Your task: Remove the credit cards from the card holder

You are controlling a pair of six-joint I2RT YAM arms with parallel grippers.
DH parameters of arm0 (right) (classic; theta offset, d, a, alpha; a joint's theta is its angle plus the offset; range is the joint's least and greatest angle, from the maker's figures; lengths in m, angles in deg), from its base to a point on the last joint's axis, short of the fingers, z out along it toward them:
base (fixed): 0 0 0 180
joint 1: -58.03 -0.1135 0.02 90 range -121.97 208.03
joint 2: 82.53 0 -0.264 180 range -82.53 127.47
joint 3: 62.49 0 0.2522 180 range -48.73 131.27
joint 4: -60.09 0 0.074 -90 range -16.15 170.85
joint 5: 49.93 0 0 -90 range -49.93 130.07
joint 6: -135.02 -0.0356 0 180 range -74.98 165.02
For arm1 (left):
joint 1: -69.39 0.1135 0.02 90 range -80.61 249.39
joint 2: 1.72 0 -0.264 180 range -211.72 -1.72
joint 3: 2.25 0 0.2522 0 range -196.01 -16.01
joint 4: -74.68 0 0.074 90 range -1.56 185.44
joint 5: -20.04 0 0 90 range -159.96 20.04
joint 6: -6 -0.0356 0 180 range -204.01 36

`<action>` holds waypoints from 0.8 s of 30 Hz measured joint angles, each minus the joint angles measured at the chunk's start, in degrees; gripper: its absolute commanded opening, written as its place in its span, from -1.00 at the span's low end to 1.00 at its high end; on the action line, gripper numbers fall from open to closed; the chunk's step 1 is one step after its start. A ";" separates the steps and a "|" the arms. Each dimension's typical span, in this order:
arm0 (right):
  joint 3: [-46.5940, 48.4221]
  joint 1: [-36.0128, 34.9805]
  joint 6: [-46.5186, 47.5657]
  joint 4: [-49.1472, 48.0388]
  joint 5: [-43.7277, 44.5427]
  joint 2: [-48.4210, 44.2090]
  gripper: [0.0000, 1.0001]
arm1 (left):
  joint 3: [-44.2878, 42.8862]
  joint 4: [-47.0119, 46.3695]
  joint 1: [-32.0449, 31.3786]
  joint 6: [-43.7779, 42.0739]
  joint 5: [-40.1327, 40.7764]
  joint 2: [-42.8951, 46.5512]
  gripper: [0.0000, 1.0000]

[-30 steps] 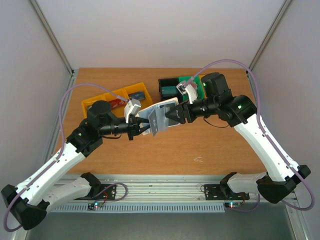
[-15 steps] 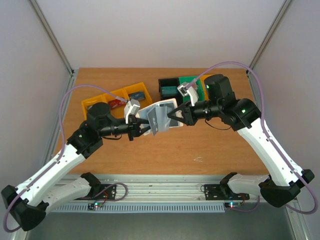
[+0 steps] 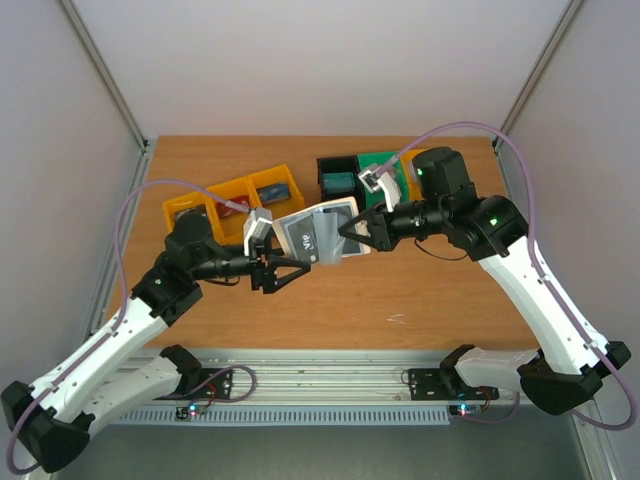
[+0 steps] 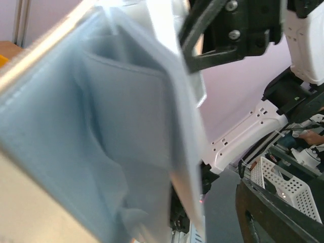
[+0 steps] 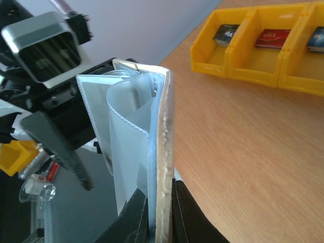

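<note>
Beige-and-grey card holder point(image 3: 318, 230) is up in the air, centre of the top view, clear of the wooden table point(image 3: 430, 290). R gripper point(image 3: 349, 235) has it: fingers narrow, pinched on the holder's right edge. R wrist cam agrees. The holder is edge-on at bottom centre, its beige outer skin clamped between the two black fingers point(image 5: 190, 220), w/ clear plastic sleeves fanning out to the left.

L gripper point(image 3: 285, 272) sits just below-left of the holder, fingers spread wide, the holder's left edge between them, not yet gripped. From above, can't tell if a tip brushes the holder's lower edge. L wrist cam is v. close: a blue-grey pocket fills the left two-thirds of the frame, blurred, and the R gripper's black frame shows at the top.

Credit cards point(image 3: 300, 236): a dark grey printed face shows on the holder's left panel in the top view, so at least one seems to sit in its sleeve. Count can't be read.

Upper left of the table there's a row of yellow bins point(image 3: 180, 212) w/ small printed items point(image 5: 273, 36) in the compartments. R wrist cam shows one dark, one red, one bluish. Black bin point(image 3: 335, 170) and green bin point(image 3: 392, 160) are just right of them, top centre, the green one partly behind the R wrist.
</note>
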 measured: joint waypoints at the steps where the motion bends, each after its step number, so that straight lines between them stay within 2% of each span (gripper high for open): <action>1: 0.35 0.00 0.02 0.31 -0.37 0.04 -0.97 | 0.00 -0.76 0.00 0.50 0.04 -0.70 0.41; 3: 0.76 0.00 0.35 0.50 -1.38 0.04 -0.97 | 0.00 -2.08 0.00 1.73 0.35 -2.19 0.07; 7: 1.36 0.00 1.60 1.01 -3.45 0.00 -0.98 | 0.00 -3.26 0.35 3.80 0.48 -3.17 -0.91; 8: 1.40 0.00 1.99 1.20 -3.78 -0.02 -0.97 | -0.02 -3.82 0.39 4.24 0.15 -3.08 -0.99; 11: 1.42 0.26 2.67 1.51 -4.33 -0.04 -0.96 | 0.00 -4.83 0.39 4.61 -1.55 -2.45 -1.00; 15: 1.42 1.03 2.99 2.01 -3.58 -0.17 -0.54 | -0.59 -2.01 0.42 4.17 -0.44 -1.49 -1.00; 16: 1.42 1.42 2.91 2.45 -2.60 -0.13 -0.49 | -1.60 0.44 0.17 3.19 1.38 -1.55 -0.99; 19: 1.77 5.20 1.79 5.68 4.15 -0.07 -0.38 | -5.49 11.52 0.22 -2.95 13.88 -3.58 -0.99; 24: 4.28 6.88 0.02 14.21 15.91 1.97 -0.52 | -7.41 23.58 0.20 -23.87 40.83 -11.30 -1.00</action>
